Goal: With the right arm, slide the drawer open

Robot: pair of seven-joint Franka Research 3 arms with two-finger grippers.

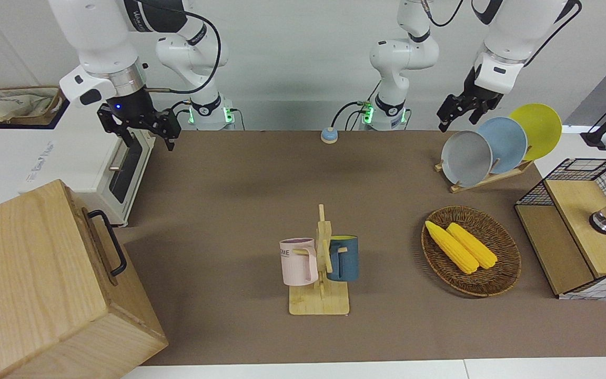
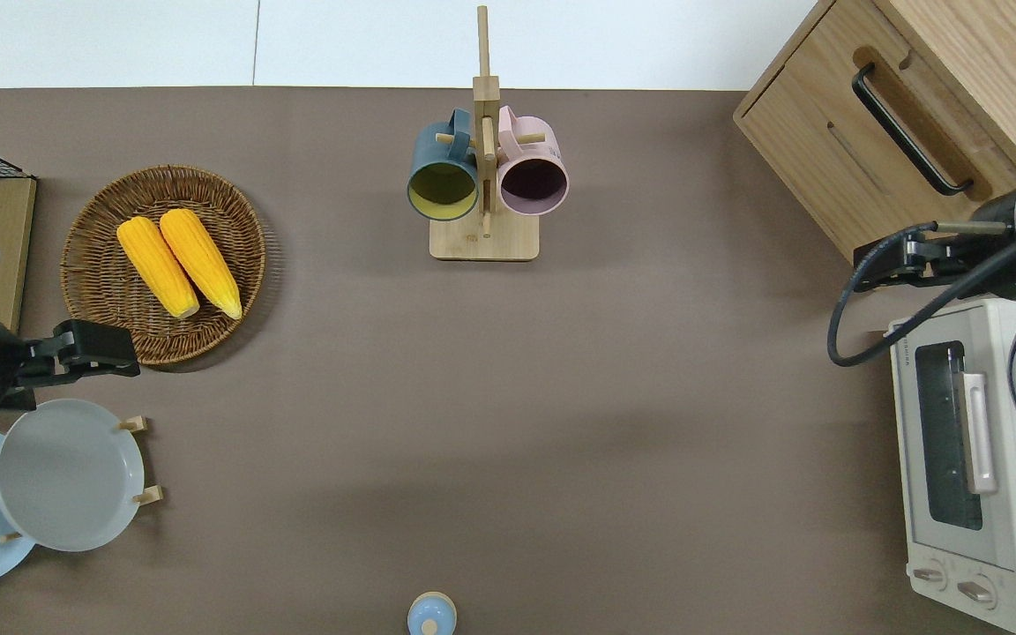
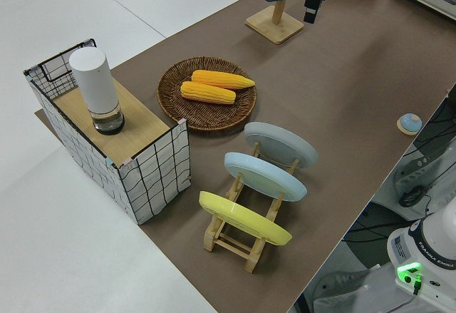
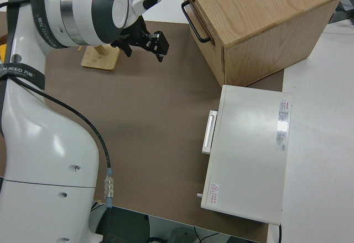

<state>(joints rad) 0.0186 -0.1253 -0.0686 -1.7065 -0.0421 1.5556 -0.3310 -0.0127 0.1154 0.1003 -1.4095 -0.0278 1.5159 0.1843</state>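
The drawer (image 1: 104, 221) is shut in a pale-wood cabinet at the right arm's end of the table, farther from the robots than the white toaster oven. Its front panel (image 2: 870, 145) bears a black bar handle (image 2: 909, 128), which also shows in the right side view (image 4: 196, 20). My right gripper (image 1: 148, 138) is open and empty. In the overhead view it (image 2: 868, 265) hangs over the table by the cabinet's nearer corner, apart from the handle. It also shows in the right side view (image 4: 146, 45). My left gripper (image 1: 458, 118) is parked, open and empty.
The white toaster oven (image 2: 967, 459) stands next to the cabinet, nearer to the robots. A mug stand (image 1: 320, 263) with two mugs is mid-table. A basket of corn (image 1: 471, 250), a plate rack (image 1: 492, 152) and a wire-and-wood box (image 1: 579, 226) are at the left arm's end.
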